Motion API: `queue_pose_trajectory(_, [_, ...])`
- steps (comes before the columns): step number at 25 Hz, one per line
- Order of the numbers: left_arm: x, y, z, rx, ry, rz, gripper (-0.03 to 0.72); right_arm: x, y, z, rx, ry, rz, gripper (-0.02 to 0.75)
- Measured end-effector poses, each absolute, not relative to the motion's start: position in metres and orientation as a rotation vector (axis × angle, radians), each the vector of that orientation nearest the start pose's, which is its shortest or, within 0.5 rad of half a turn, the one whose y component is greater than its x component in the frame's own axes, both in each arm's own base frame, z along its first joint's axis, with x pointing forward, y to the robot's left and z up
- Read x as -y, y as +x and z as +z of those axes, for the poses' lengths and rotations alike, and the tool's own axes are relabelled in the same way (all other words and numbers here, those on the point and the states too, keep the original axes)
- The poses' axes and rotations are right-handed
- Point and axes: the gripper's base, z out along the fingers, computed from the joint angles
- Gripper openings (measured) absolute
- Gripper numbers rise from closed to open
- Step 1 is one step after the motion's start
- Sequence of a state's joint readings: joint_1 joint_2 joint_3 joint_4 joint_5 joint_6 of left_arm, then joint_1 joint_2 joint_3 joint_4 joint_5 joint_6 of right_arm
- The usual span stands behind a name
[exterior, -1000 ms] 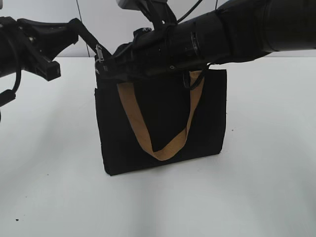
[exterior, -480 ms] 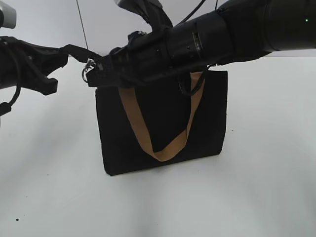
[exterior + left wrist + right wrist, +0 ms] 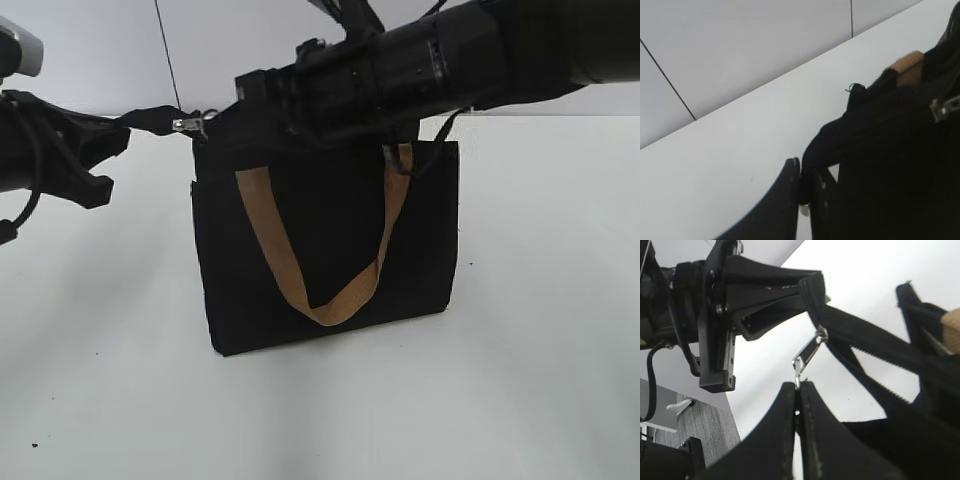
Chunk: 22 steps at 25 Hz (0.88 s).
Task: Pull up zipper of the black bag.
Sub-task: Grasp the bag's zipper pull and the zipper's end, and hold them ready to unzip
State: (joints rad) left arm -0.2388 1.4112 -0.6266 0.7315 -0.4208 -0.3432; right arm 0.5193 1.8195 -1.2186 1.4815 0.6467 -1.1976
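Zipper pull (image 3: 807,354) seemingly pinched between right fingers (image 3: 785,440), tip only.

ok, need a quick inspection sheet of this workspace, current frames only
Surface: plain white tabletop, a few dark specks.
Job's things: boxy black fabric bag upright, tan webbing handle hanging down its front; small silver metal zipper pull at the bag's left top corner.
Clutter: nothing seen.
Grippers: left pincer shut on the black zip-end tab; right pincer shut on the pull.
Cables: black cable looped by the left arm.
Surroundings: pale panelled wall.
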Motion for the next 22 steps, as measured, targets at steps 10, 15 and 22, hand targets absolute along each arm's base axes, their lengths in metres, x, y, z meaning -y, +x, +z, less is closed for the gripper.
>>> queue_pose_trajectory(10, [0.085,0.267,0.225,-1.888,0.705,-0.145,0.027,-0.210,0.336,0.239,-2.212,-0.602,1.048,-0.013])
queue_pose_trajectory(15, [0.085,0.267,0.223,-1.909,0.701,-0.136,0.027,-0.190,0.340,0.243,-2.241,-0.614,0.986,-0.013])
queue_pose_trajectory(22, [0.085,0.266,0.223,-1.912,0.701,-0.134,0.026,-0.150,0.347,0.253,-2.292,-0.576,0.903,-0.013])
